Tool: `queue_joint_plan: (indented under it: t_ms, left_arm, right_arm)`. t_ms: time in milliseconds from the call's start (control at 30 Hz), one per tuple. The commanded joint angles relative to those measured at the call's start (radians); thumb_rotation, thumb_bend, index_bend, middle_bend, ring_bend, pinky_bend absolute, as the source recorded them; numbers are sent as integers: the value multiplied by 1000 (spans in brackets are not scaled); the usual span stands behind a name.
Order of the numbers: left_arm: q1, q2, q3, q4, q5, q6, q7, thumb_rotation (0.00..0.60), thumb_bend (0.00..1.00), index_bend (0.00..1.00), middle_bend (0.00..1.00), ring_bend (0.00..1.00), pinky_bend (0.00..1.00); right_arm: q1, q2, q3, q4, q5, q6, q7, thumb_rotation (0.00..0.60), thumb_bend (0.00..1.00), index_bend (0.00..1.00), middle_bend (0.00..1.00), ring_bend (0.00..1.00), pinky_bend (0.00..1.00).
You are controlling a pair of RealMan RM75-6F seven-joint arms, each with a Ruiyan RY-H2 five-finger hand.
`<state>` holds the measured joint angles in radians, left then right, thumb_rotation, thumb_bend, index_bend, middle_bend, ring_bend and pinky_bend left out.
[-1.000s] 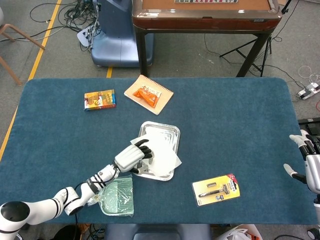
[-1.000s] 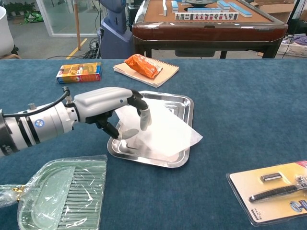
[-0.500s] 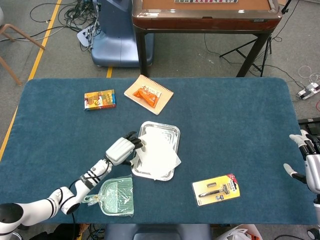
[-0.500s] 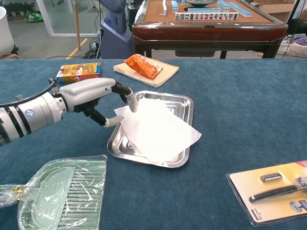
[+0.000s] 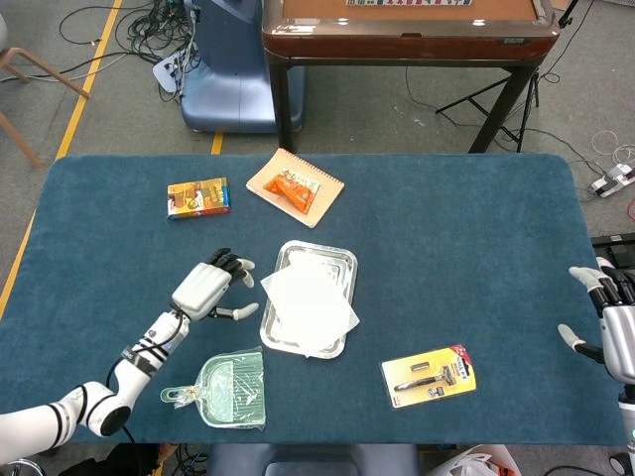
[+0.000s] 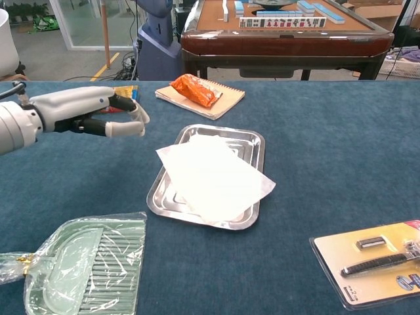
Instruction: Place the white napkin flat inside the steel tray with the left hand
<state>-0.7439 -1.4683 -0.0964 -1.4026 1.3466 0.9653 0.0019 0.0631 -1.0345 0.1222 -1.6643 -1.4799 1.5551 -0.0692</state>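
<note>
While napkin (image 5: 307,299) overlaps tray (image 5: 337,260), left hand (image 5: 206,289) apart

The blue-carpeted table (image 5: 446,228) carries a steel tray (image 5: 283,266) at centre, a spiral notebook (image 5: 322,193) and a small snack box (image 5: 197,197) far left, a wrapped green dustpan (image 5: 233,392) near left, and a carded razor (image 5: 429,376) near right.

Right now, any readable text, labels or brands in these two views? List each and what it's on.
None can be read.
Small box: colourful print, too blurred.
Orange snack packet on the notebook: print too small.
Razor card: yellow and red print, illegible.
Tiles on the far table: marks too small.
Napkin, tray, plastic dustpan: no text visible.
</note>
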Motion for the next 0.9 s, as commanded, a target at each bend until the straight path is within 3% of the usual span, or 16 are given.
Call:
queue_joint_plan:
  t_ms: [33, 100, 167, 200, 300, 400, 467, 600, 700, 900]
  left_arm:
    - [4, 29, 9, -48, -43, -46, 50, 0, 90, 354, 110, 35, 0]
    - [0, 32, 12, -52, -41, -48, 87, 0, 77, 334, 114, 58, 0]
    - [0, 25, 14, -39, -16, -24, 118, 0, 76, 323, 208, 179, 70]
    - [1, 20, 15, -29, -2, -9, 127, 0, 76, 321, 271, 246, 144]
    - [1, 16, 14, -9, 32, 18, 138, 0, 76, 321, 539, 489, 499]
    - [-8, 25, 20, 0, 63, 15, 130, 0, 76, 330, 824, 735, 767]
    - [-17, 39, 26, -6, 68, -10, 129, 0, 76, 335, 954, 861, 910]
    - [-43, 81, 40, -43, 31, -107, 158, 0, 72, 319, 1000, 994, 1000]
    - [-63, 110, 43, -75, -35, -180, 217, 0, 61, 292, 1000, 1000, 1000]
    - [-81, 114, 39, -110, -152, -228, 303, 0, 58, 241, 1000, 1000, 1000]
  right_arm:
    - [-1, 1, -1, -1, -4, 3, 0, 600, 153, 233, 243, 143, 183]
    - [-3, 3, -2, -3, -7, 7, 0, 600, 153, 233, 243, 143, 183]
    - [-5, 5, -3, -4, -8, 10, 1, 600, 153, 233, 243, 143, 183]
    - [-8, 5, -3, -4, -8, 14, 2, 600, 153, 233, 243, 143, 183]
    - [-14, 6, -5, -2, -10, 22, 7, 600, 153, 233, 243, 143, 183]
    - [-18, 4, -6, 3, -10, 26, 14, 600, 154, 233, 243, 143, 183]
    - [-19, 2, -7, 5, -10, 26, 16, 600, 154, 233, 243, 143, 183]
    - [-19, -2, -7, 12, -13, 28, 23, 600, 153, 233, 243, 143, 183]
    - [-19, -4, -8, 15, -15, 27, 26, 600, 154, 233, 243, 143, 183]
    - [-22, -9, -9, 23, -15, 29, 35, 600, 154, 233, 243, 143, 183]
